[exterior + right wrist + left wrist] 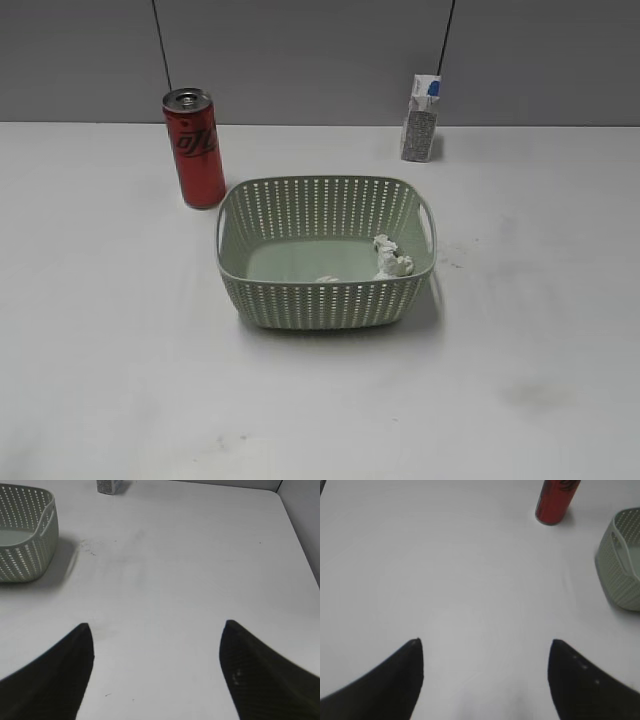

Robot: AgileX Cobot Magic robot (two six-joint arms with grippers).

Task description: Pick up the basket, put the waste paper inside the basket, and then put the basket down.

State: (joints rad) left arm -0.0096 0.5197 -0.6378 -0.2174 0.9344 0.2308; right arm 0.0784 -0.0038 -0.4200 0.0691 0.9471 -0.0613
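Observation:
The pale sage-green basket stands on the white table at the middle of the exterior view. White waste paper wads lie inside it at the right, and a smaller one shows by the near wall. The basket's edge shows at the right of the left wrist view and at the upper left of the right wrist view. My left gripper is open and empty over bare table, left of the basket. My right gripper is open and empty, right of the basket. Neither gripper shows in the exterior view.
A red can stands upright behind the basket's left corner; it also shows in the left wrist view. A white-and-blue carton stands at the back right, also in the right wrist view. The table's right edge meets a wall.

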